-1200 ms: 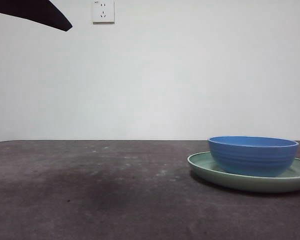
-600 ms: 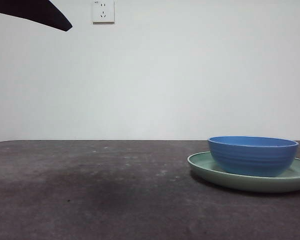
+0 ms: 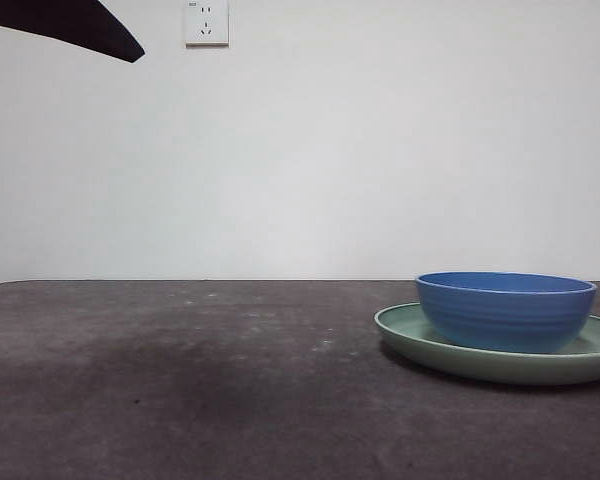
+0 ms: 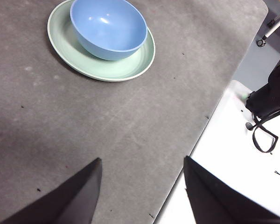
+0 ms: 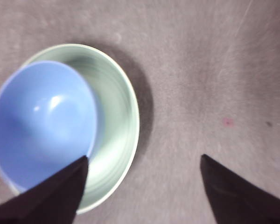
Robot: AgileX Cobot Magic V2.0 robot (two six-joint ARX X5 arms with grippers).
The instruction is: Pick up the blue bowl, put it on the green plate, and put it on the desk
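The round, ridged blue bowl [image 3: 506, 311] sits on the wide pale-green plate [image 3: 417, 339] on the dark grey desk [image 3: 180, 380]. The right gripper [image 5: 142, 186] hovers off to the side, open and empty, the left gripper [image 4: 142, 186] likewise. Judged next: lifting the bowl onto the desk.

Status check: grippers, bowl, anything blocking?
Left gripper open, high, off to the side. Right gripper open off to the side of the blue bowl. Bowl sits on the green plate, off-centre. Nothing blocking on the desk.
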